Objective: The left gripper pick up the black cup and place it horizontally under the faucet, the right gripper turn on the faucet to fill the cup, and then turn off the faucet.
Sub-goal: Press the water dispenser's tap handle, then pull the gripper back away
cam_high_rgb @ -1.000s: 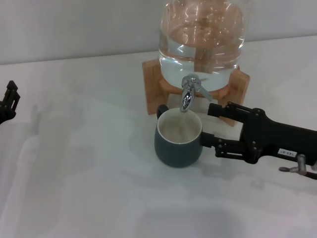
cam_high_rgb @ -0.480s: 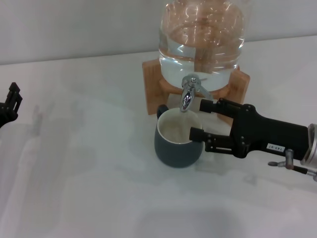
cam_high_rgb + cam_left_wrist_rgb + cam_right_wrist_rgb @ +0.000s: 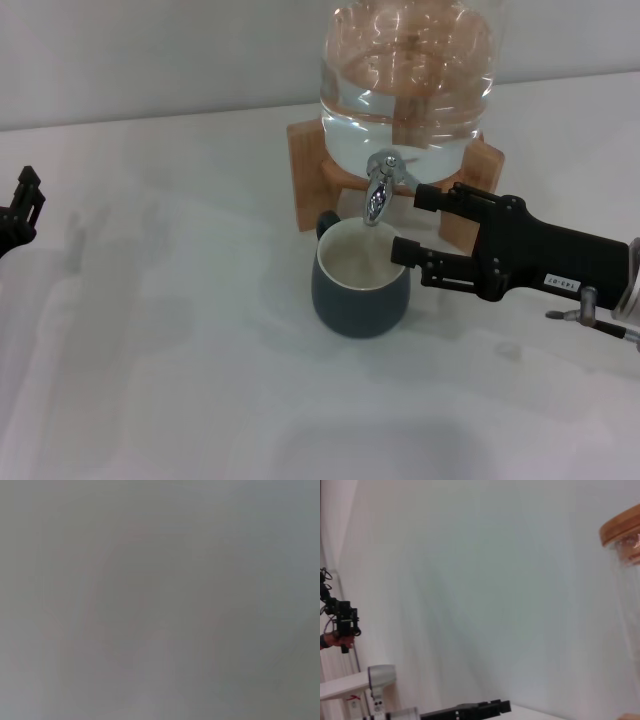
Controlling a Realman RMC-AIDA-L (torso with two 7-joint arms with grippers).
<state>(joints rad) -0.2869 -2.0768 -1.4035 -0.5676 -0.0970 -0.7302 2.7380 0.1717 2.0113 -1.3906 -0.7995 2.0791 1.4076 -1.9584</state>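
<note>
Filling in progress: black cup (image 3: pixel 361 288) upright under faucet (image 3: pixel 380 188). Right gripper (image 3: pixel 414 222), jaws spread and empty, beside lever; next, close lever. Left gripper (image 3: pixel 20 210) parked, state indeterminate

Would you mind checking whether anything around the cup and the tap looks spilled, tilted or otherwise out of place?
Nothing stands out. The dark charcoal mug stands upright on the white table directly under the small chrome faucet, with no puddle visible around it. The right gripper is open beside the faucet; the left gripper is parked at the table's left edge.
</note>
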